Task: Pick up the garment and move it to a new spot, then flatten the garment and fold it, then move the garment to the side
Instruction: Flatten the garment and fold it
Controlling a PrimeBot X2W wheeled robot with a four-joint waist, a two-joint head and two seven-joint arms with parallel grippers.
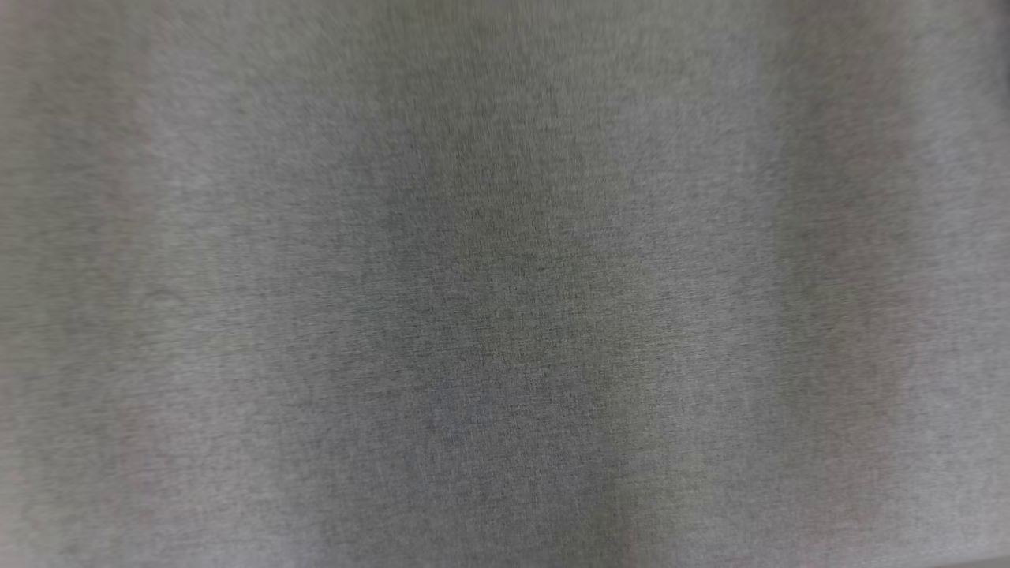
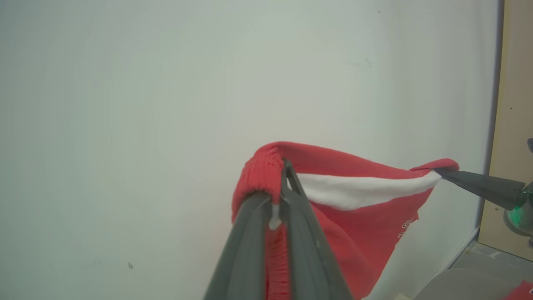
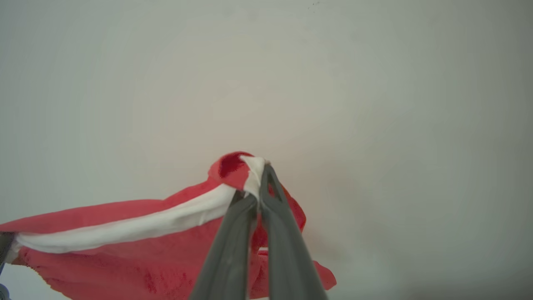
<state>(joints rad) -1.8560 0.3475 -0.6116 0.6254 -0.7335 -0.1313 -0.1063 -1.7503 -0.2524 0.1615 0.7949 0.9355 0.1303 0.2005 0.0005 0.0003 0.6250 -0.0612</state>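
Garment [image 2: 374, 225] — red with a white band — is held aloft in front of a pale surface [image 2: 166, 104], pinched at two points: the left gripper [image 2: 285, 175] is clamped on a ribbed red edge, and the right gripper [image 2: 440, 172], at 3 o'clock in the left wrist view, is clamped on the white-banded corner. This two-point hold is judged to tension the upper edge so the cloth opens out for flattening at the new spot. The long axis runs gripper to gripper — 9 to 3 o'clock — with the loose body drooping toward 6 o'clock.
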